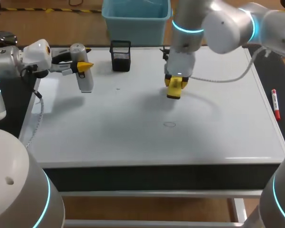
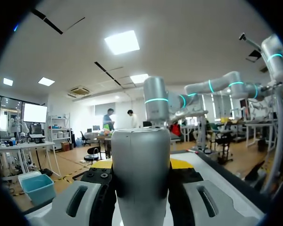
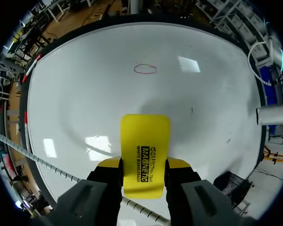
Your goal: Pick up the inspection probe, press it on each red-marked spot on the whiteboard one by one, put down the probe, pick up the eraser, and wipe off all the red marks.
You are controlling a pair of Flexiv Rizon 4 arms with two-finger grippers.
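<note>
My left gripper (image 1: 84, 66) is shut on the silver inspection probe (image 1: 83, 71), holding it above the whiteboard's (image 1: 133, 128) far left corner. In the left wrist view the probe (image 2: 141, 174) fills the gap between the fingers (image 2: 181, 163). My right gripper (image 1: 176, 80) is shut on the yellow eraser (image 1: 174, 89), just above the board's far middle. From the right wrist, the eraser (image 3: 145, 155) sticks out between the yellow tips, and a faint red oval mark (image 3: 145, 69) lies ahead of it. The same mark (image 1: 169, 124) shows near the board's centre.
A black mesh pen holder (image 1: 120, 56) stands at the board's far edge between the two grippers. A red marker (image 1: 275, 104) lies on the dark strip right of the board. A tiny speck (image 1: 118, 88) sits near the holder.
</note>
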